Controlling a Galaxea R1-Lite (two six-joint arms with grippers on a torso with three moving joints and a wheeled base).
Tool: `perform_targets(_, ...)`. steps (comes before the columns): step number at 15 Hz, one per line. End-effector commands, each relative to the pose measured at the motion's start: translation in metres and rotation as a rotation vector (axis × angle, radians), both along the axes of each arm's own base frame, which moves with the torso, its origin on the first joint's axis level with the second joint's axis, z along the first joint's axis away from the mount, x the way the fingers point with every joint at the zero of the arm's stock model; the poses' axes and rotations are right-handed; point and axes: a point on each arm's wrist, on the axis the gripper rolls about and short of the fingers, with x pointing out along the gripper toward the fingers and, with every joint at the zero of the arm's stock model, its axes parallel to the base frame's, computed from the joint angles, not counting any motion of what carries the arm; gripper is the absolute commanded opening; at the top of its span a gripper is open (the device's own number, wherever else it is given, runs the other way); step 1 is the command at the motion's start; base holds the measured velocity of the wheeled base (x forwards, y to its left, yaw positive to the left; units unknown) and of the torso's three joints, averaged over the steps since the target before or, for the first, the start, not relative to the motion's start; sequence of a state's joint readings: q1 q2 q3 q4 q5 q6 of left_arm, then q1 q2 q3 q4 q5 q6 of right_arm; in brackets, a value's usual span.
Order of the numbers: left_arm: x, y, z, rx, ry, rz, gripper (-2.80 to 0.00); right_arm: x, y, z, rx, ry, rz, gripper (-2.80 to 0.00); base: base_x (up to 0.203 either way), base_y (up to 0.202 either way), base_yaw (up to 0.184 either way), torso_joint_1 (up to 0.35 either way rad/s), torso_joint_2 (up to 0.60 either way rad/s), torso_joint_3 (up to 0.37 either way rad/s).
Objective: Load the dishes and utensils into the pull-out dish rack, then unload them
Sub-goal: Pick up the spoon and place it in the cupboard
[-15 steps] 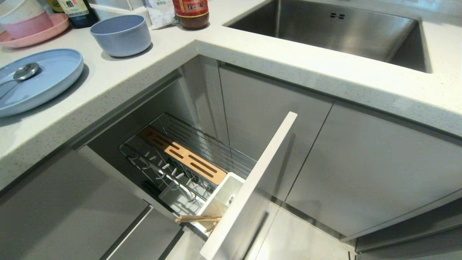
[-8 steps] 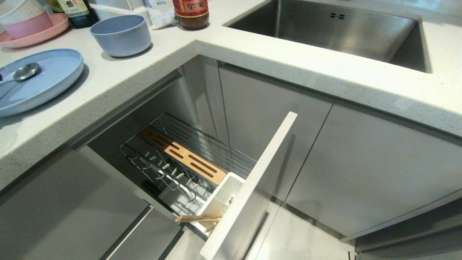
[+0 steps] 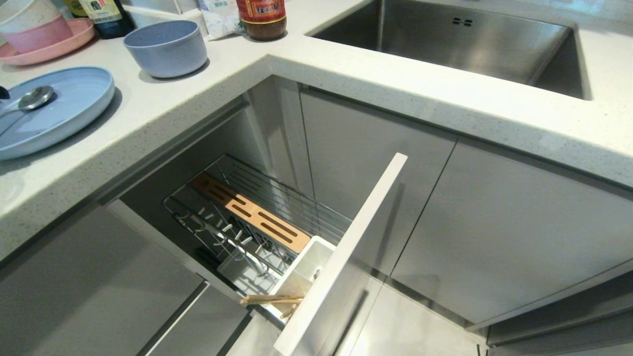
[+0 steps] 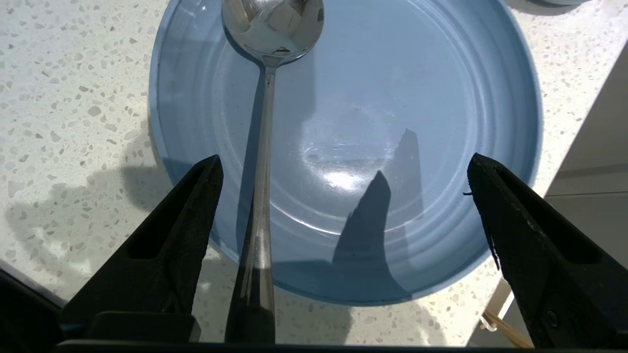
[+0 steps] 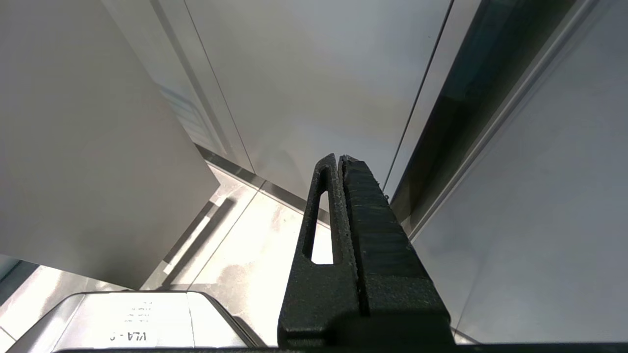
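Silver metal spoon (image 4: pixel 265 122) lies on the light blue plate (image 4: pixel 417 98) on the table (image 4: pixel 73 88). Our left gripper (image 4: pixel 343 196) hovers above the plate, fingers wide apart, handle beside one fingertip. Off-centre closing could skid the thin handle away.

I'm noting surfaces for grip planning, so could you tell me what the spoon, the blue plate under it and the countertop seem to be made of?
Spoon: polished metal, likely steel; its bowl mirrors the surroundings.
Blue plate: probably plastic, smooth and semi-glossy, with a soft highlight and faint concentric rings.
Countertop: speckled white stone or composite; the grey flecks suggest quartz, though this is uncertain.
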State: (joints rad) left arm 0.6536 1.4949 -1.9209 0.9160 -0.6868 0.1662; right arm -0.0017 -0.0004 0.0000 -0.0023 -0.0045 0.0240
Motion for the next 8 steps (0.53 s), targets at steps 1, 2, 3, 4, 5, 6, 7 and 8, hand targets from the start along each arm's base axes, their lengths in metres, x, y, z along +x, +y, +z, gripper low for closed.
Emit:
perform_targets(1,0.0035,0.0025,-0.0026,-0.007,0.012,-0.005,0.00,-0.0002,0.0000,-0.0004,0.000,-0.003,0.000,-2.80,0.000,0.000,0.000,0.000,0.00,0.000)
perform_targets(2,0.0040,0.0030,-0.0030,-0.008,0.013,-0.004,0.00,-0.0001,0.0000,-0.0005,0.000,-0.002,0.000,-2.80,0.000,0.000,0.000,0.000,0.00,0.000)
perform_targets(3,0.0054,0.0041,-0.0037,-0.008,0.015,-0.004,0.00,-0.0002,0.0000,-0.0006,-0.001,-0.002,0.000,-2.80,0.000,0.000,0.000,0.000,0.00,0.000)
perform_targets(4,0.0060,0.0038,-0.0040,-0.009,0.017,-0.007,0.00,-0.0001,0.0000,-0.0004,0.000,-0.003,0.000,-2.80,0.000,0.000,0.000,0.000,0.00,0.000)
perform_targets(5,0.0076,0.0038,-0.0046,-0.011,0.019,-0.012,0.00,-0.0001,0.0000,-0.0004,0.000,-0.002,0.000,-2.80,0.000,0.000,0.000,0.000,0.00,0.000)
perform_targets(6,0.0096,0.0050,-0.0063,-0.016,0.025,-0.014,0.00,-0.0002,0.0000,-0.0006,0.000,-0.002,0.000,-2.80,0.000,0.000,0.000,0.000,0.00,0.000)
perform_targets(7,0.0113,0.0052,-0.0062,-0.014,0.020,-0.018,0.00,-0.0001,0.0000,-0.0004,0.000,-0.002,0.000,-2.80,0.000,0.000,0.000,0.000,0.00,0.000)
perform_targets(8,0.0120,0.0054,-0.0068,-0.014,0.020,-0.019,0.00,-0.0001,0.0000,-0.0005,0.000,-0.001,0.000,-2.80,0.000,0.000,0.000,0.000,0.00,0.000)
